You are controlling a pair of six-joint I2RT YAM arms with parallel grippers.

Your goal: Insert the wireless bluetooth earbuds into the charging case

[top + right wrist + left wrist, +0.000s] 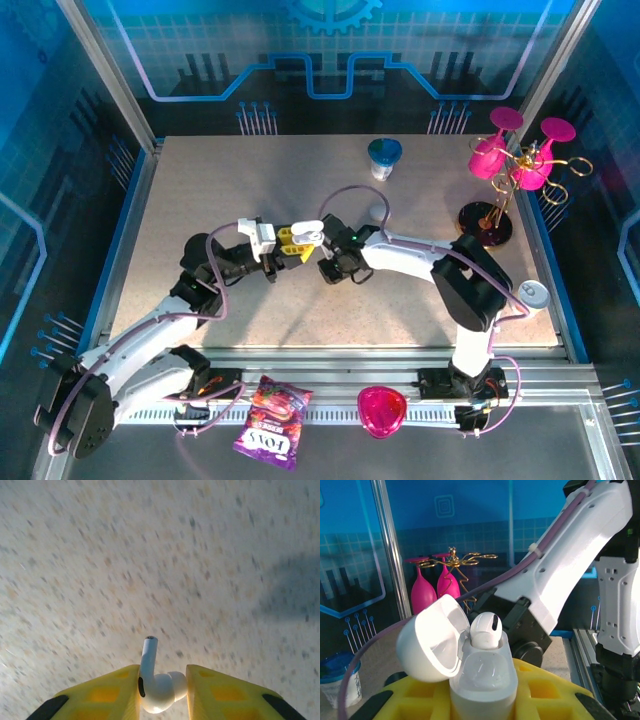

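My left gripper (482,696) is shut on the white charging case (481,677) and holds it upright above the table's middle (311,232). Its lid (431,639) is swung open to the back. One earbud (485,629) sits in the far slot, while the nearer slot is a bare hollow. My right gripper (162,680) is shut on a second white earbud (156,692), whose stem points away over the speckled table. In the top view the right gripper (328,266) hangs just right of and slightly nearer than the case.
A blue-lidded cup (384,156) stands at the back. A gold rack with pink glasses (520,165) is at the back right. A candy bag (272,422) and a pink dish (382,410) lie on the front rail.
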